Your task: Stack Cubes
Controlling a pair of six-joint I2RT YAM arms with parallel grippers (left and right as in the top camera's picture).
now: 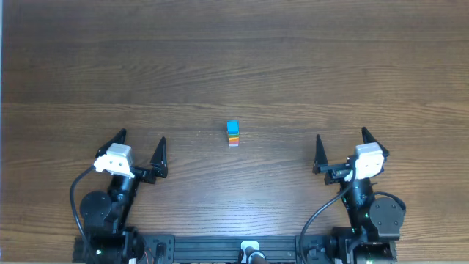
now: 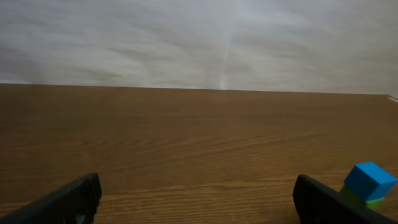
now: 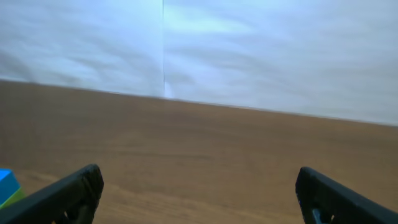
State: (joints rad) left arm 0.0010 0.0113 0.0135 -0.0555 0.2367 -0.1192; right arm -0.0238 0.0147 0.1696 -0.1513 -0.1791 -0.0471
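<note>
A small stack of cubes [image 1: 233, 134] stands in the middle of the wooden table, with a blue cube [image 1: 232, 127] on top, green then orange beneath it and a pale one at the bottom. In the left wrist view the blue cube [image 2: 370, 180] sits on a green one [image 2: 367, 200]. The right wrist view catches the blue cube [image 3: 6, 182] at the picture's edge. My left gripper [image 1: 141, 150] rests open near the front left, apart from the stack. My right gripper [image 1: 341, 149] rests open near the front right, with nothing between its fingers.
The wooden table [image 1: 234, 66] stretches wide behind the stack. A pale wall [image 2: 199, 37] rises beyond its far edge. Both arm bases and a black rail [image 1: 234, 249] line the front edge.
</note>
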